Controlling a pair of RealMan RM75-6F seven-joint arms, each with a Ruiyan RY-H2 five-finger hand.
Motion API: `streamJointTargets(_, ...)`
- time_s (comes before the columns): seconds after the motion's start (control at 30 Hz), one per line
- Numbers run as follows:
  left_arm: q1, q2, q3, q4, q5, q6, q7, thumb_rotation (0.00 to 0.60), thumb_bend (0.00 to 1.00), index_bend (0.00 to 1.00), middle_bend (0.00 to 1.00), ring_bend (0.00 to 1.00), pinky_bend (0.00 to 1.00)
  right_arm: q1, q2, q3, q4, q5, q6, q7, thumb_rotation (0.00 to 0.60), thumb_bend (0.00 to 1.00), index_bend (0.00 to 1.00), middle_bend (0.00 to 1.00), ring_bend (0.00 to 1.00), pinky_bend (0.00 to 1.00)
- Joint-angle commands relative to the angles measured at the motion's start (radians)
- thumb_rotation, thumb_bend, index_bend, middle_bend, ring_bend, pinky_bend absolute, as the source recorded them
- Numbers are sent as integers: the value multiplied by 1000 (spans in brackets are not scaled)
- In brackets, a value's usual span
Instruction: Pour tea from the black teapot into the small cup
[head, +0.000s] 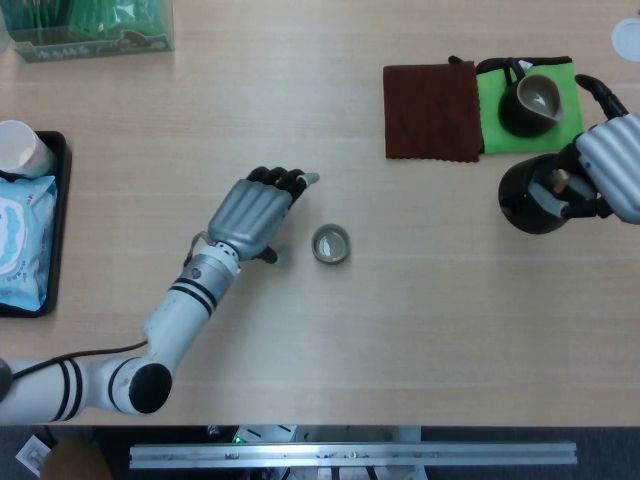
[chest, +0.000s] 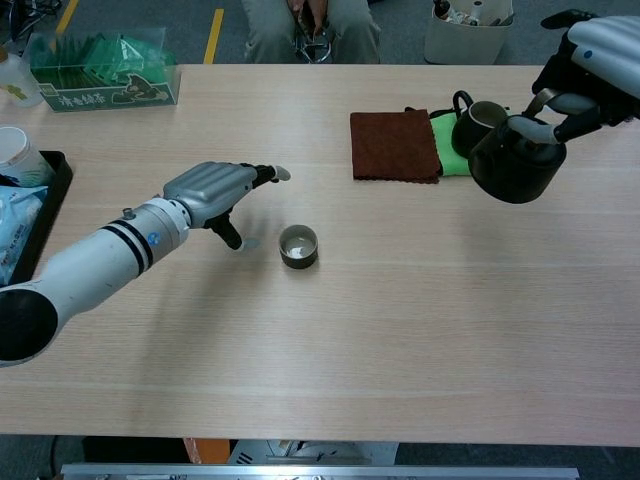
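Note:
The small cup (head: 330, 244) (chest: 298, 246) stands alone near the middle of the table, its mouth facing up. My left hand (head: 252, 212) (chest: 215, 191) is just to its left, apart from it, fingers spread and holding nothing. At the right, my right hand (head: 606, 178) (chest: 585, 72) grips the black teapot (head: 532, 196) (chest: 513, 160) by its top and holds it above the table, to the right of the cup. The teapot looks upright.
A brown cloth (head: 432, 110) and a green mat (head: 560, 112) with a dark pitcher (head: 532, 102) lie at the back right. A black tray (head: 56, 232) with a wipes pack and white cup sits at the left edge. A green box (head: 90, 28) stands back left.

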Motion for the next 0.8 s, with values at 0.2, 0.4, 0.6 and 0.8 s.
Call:
streamJointTargets(0.2,140,197,80,-124,149,178,-79,600,251,81,133,124,157,45,-49,16,-8,26,-50,-48,443,328,1000,962,912,60)
streamJointTargets(0.4,245,305,117,-177,246,299,-176,600,251,82,133,124,157,93,-107,34,-2,62,-97,-97,446,327,1000,962,912,60)
streamJointTargets(0.6,325,350,136,-182,356,412,-260,600,251,88,145,125,157,135,-164,49,11,98,-134,-146,447,327,1000,962,911,60)
streamJointTargets(0.8,401,377,163,-180,462,508,-316,600,251,100,158,126,157,187,-233,59,27,155,-177,-233,449,328,1000,962,911,60)
